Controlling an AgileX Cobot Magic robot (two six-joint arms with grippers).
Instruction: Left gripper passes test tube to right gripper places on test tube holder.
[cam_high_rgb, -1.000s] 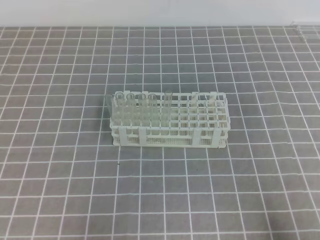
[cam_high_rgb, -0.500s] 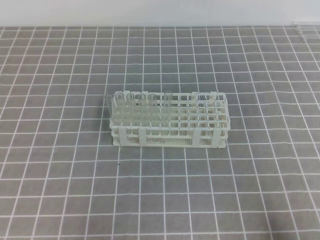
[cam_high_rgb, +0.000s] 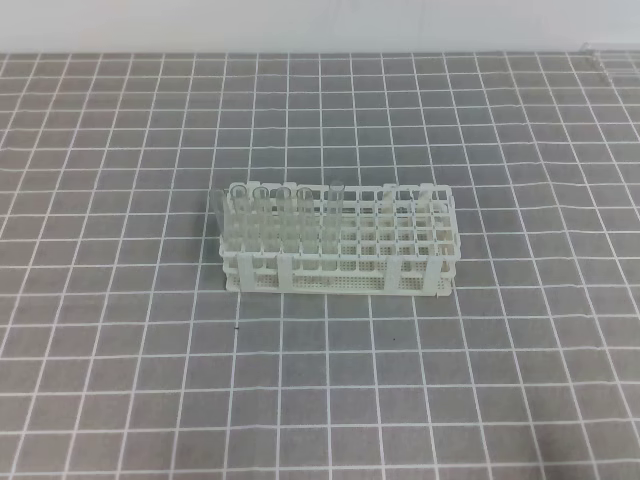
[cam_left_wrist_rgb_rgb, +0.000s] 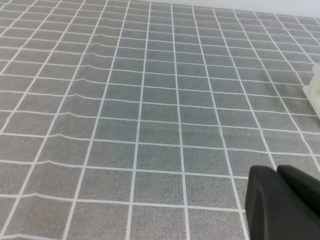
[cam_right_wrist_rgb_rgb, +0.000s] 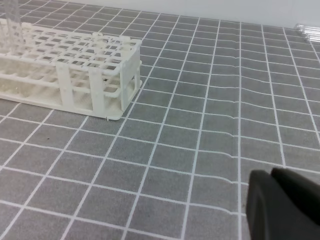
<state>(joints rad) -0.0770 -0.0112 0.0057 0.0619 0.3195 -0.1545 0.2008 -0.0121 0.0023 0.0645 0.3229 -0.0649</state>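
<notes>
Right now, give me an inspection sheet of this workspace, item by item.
Surface: grey mat with a white grid, lying flat.
Job's things: white test tube holder standing mid-mat; clear test tubes upright in its left end, right-hand holes mostly bare.
Clutter: clear items at the far right edge, too small to identify.
Grippers: left gripper and right gripper both low over bare mat, jaws shut, holding nothing; neither shows in the high view.
Cables: nothing seen.
Surroundings: pale wall behind the mat.
</notes>
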